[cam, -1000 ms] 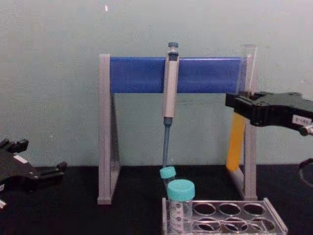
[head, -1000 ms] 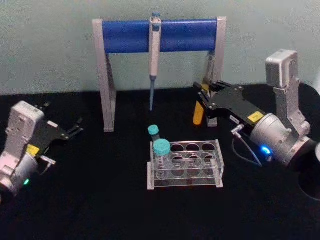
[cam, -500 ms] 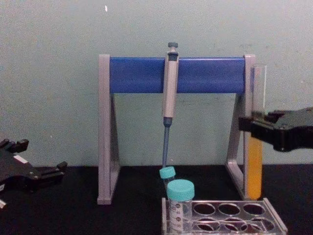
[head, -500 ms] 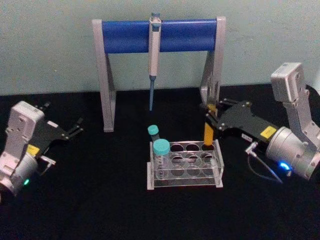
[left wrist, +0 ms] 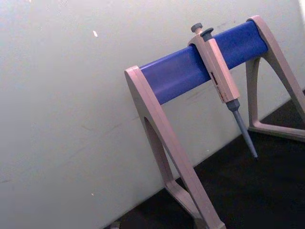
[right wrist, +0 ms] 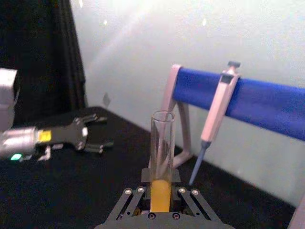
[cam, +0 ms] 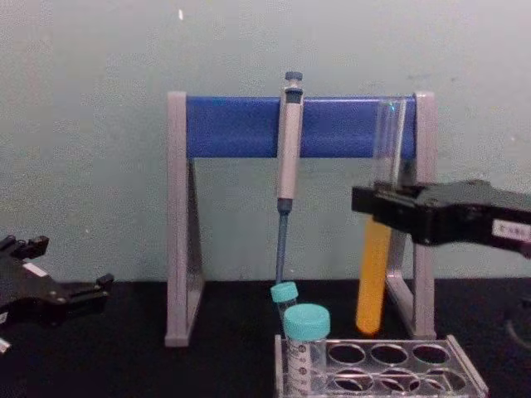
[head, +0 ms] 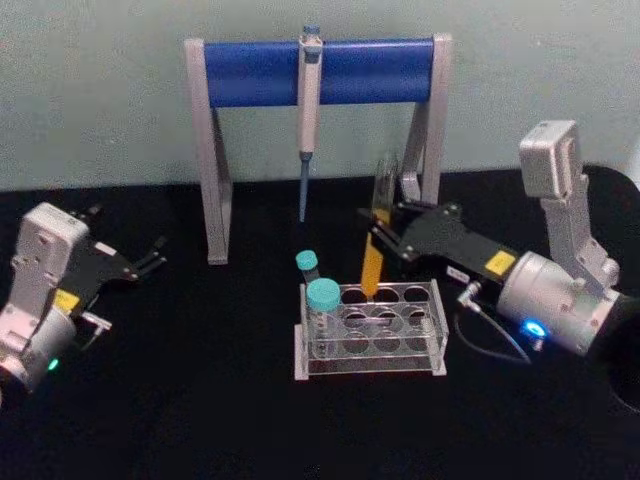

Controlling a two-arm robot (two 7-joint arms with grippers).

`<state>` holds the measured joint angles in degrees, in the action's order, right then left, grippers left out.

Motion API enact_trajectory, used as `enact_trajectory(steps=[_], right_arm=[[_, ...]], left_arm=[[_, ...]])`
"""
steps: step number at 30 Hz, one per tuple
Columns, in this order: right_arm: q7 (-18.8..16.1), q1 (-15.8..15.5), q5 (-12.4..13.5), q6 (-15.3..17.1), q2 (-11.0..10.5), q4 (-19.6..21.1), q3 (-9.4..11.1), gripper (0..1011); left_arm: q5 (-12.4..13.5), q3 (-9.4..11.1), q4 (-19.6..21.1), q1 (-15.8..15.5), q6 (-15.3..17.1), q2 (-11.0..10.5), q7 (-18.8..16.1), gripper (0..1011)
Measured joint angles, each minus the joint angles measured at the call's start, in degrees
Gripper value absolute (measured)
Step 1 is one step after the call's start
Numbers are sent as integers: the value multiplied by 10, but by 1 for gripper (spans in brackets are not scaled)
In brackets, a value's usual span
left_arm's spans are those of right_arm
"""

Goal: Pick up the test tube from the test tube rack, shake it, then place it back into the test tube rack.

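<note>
Gripping the test tube (head: 372,268) at mid-length, the right gripper (head: 380,230) hangs over the test tube rack (head: 437,335); jaws are clamped on the glass, clear section above them, orange-yellow liquid below.

Head view: the tube's lower end overlaps the rack's back row, so it reads as nearly seated.

Chest view corrects that: the test tube (cam: 372,282) has its round bottom above the rack (cam: 466,375), apart from it, in no hole. The tube leans slightly, top towards the gripper's wrist side. Two teal-capped tubes (cam: 306,325) sit at the rack end far beyond the right gripper (cam: 367,204).

Right wrist view: the tube (right wrist: 162,143) is centred between the fingers (right wrist: 129,199), mouth capless, liquid level just above the jaws. Beyond the tube, the left gripper (right wrist: 98,132) is well apart on the black table, fingers spread, empty.

Left wrist view: pipette (left wrist: 220,76) hanging on the pipette stand (left wrist: 162,138).
</note>
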<state>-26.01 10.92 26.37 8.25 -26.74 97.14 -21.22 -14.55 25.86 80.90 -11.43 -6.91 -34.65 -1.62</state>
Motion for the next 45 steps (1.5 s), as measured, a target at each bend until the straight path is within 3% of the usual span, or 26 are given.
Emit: enact_trajectory(steps=[7,15,45], right_arm=[[40,25,-7,-33,33,-42,-2,225],[68,30,-32,-44,44,-58,7,225],[63,22,-50,-33,55,-51,23,225]], left_arm=[[0,0,0,0,0,0,0,1001],[0,0,0,0,0,0,0,1002],[0,0,0,0,0,0,0,1001]])
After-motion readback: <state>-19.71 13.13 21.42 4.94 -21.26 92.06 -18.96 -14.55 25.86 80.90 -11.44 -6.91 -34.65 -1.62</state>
